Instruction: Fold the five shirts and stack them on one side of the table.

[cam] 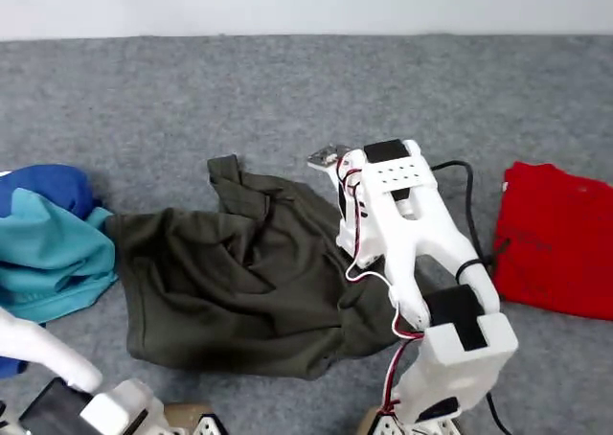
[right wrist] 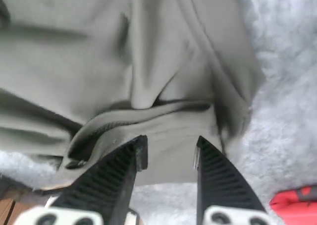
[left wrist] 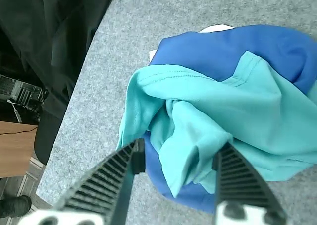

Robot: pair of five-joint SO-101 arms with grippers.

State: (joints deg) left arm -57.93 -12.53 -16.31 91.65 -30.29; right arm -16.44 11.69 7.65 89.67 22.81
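Olive shirt (cam: 239,282) lies rumpled mid-surface, one sleeve kicked up toward the far edge. It is spread out but not flat, so I judge it to be the shirt now being worked.

Right arm (cam: 412,234) reaches over the olive shirt's right side. In its wrist view the jaws are spread with nothing in them, poised over a doubled edge of the olive cloth. I can't tell whether the tips touch the fabric. My guess is that they are lined up there because that edge gives a clean pinch for drawing the shirt flat or over.

Red shirt (cam: 560,243) sits flat and squared off at the right side of the grey surface (cam: 287,90), well apart from the olive one. It looks folded, and I take that side as the stacking spot.

Teal shirt (cam: 48,253) is heaped on a blue shirt (cam: 48,186) at the left, touching the olive shirt's edge. Both are unfolded, probably parked there to keep the middle free. A sliver of white cloth (left wrist: 218,29) shows beyond the blue shirt; I can't tell what it is.

Left arm (cam: 48,363) is raised at the near left corner. Its jaws are spread and empty, hanging above the teal bunch, seemingly on standby.

Risk: a one-sided pinch on the olive shirt may drag the whole shirt rather than fold it.
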